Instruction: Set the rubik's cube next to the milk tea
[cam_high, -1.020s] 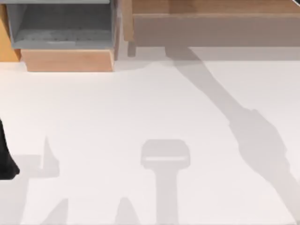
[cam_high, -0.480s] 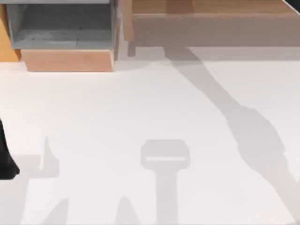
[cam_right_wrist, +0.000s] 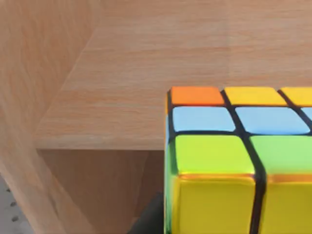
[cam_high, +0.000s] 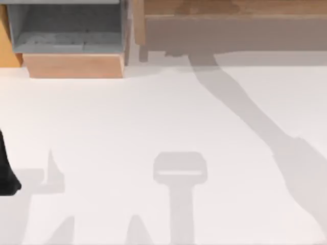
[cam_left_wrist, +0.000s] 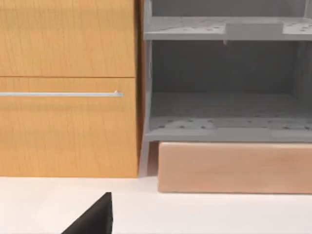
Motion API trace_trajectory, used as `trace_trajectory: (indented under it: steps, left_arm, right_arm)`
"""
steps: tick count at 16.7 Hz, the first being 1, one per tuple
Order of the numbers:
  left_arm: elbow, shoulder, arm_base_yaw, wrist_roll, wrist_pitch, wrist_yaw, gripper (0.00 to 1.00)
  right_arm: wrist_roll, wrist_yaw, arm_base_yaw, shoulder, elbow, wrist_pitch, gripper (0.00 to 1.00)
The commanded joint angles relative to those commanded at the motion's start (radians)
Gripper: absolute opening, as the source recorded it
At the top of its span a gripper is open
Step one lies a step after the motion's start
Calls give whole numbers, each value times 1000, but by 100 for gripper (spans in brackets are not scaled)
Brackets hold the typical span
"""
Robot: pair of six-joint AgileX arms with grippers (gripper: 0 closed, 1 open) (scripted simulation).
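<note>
The rubik's cube point(cam_right_wrist: 234, 161) looms close in the right wrist view, showing orange, yellow, blue and green stickers split by dark lines. It hangs in front of a pale wooden panel point(cam_right_wrist: 122, 73), and a dark finger point(cam_right_wrist: 150, 218) of my right gripper sits against its lower edge, shut on it. The right arm's long shadow point(cam_high: 265, 132) crosses the table's right side in the top view. My left gripper point(cam_high: 7, 173) is parked at the table's left edge, with a black corner of it point(cam_left_wrist: 92, 219) in the left wrist view. The milk tea is out of view.
A grey open shelf point(cam_high: 66, 25) on a wooden base point(cam_high: 74, 66) stands at the back left. A wooden cabinet point(cam_high: 230, 20) runs along the back right. The left wrist view faces a wooden drawer front with a metal handle point(cam_left_wrist: 61, 94).
The right arm's shadow has slid to the right across the table, and the dark tip at the top view's far right corner has left the picture. The left arm has stayed put.
</note>
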Motion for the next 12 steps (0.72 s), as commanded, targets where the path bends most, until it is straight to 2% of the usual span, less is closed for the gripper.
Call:
trace_trajectory:
  steps: [6,12]
  left_arm:
    - [0,0,0,0,0,0,100]
    - [0,0,0,0,0,0,100]
  right_arm:
    - [227,-179,55,-251,-495,-315,0]
    - [406,-367,115,-417,-953,-503,0]
